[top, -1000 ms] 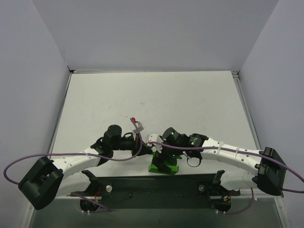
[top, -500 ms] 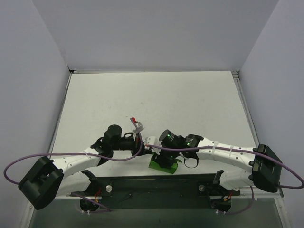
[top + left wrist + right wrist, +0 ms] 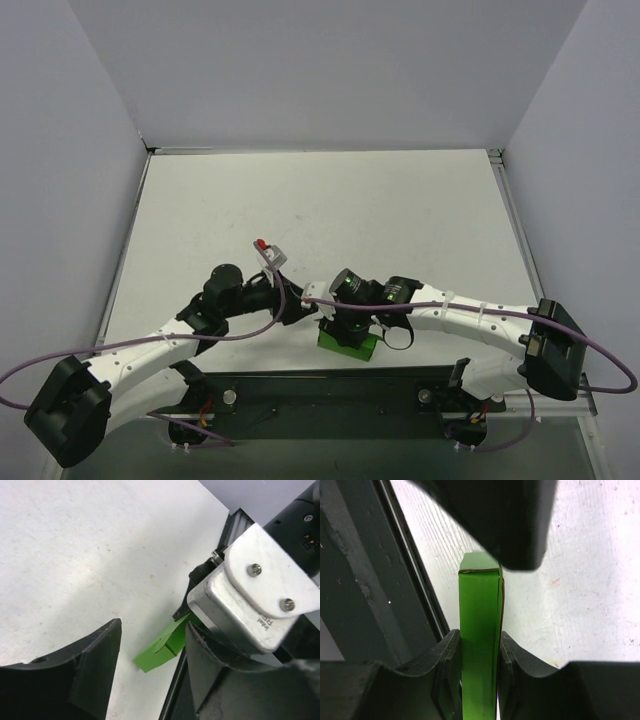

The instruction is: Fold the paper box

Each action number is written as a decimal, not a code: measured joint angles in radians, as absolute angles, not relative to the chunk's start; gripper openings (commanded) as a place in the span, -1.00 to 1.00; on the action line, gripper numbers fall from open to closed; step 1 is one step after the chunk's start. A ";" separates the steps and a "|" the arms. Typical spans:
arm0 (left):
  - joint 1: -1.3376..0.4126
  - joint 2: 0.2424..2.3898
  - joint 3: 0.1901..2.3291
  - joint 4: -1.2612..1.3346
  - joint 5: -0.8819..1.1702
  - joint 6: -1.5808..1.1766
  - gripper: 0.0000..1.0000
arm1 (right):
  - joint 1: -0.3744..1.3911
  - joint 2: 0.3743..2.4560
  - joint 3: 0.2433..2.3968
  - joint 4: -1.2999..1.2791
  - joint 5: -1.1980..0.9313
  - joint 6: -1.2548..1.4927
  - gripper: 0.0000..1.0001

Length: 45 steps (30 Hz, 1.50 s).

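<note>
The right end effector (image 3: 480, 637) is now clenched on the green box (image 3: 480, 595): its two fingers press on both narrow sides of the box, which stands on its edge. One second ago these fingers were wide apart above it. The box lies on the tabletop (image 3: 330, 210), at the near edge, just beside the dark rail (image 3: 365, 580), almost at the same place as before, but it looks more compact now. The left end effector (image 3: 152, 629) was closed before; now it is released, nothing is between its fingers, and the box is a little beyond them. The left arm has drawn back to the left.
</note>
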State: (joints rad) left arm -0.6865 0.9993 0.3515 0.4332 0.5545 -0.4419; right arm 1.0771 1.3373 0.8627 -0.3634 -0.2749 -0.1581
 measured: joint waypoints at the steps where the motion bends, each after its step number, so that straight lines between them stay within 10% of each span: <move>1: -0.684 0.980 0.352 0.419 0.540 -0.440 0.33 | 1.077 1.337 0.864 -0.372 -0.274 -0.158 -0.99; 16: -0.732 0.936 0.385 0.259 0.522 -0.404 0.39 | 1.048 1.284 0.882 -0.441 -0.309 -0.142 -0.92; 45: -0.857 1.040 0.414 0.376 0.440 -0.413 -0.17 | 1.021 1.245 0.892 -0.449 -0.385 -0.142 -0.91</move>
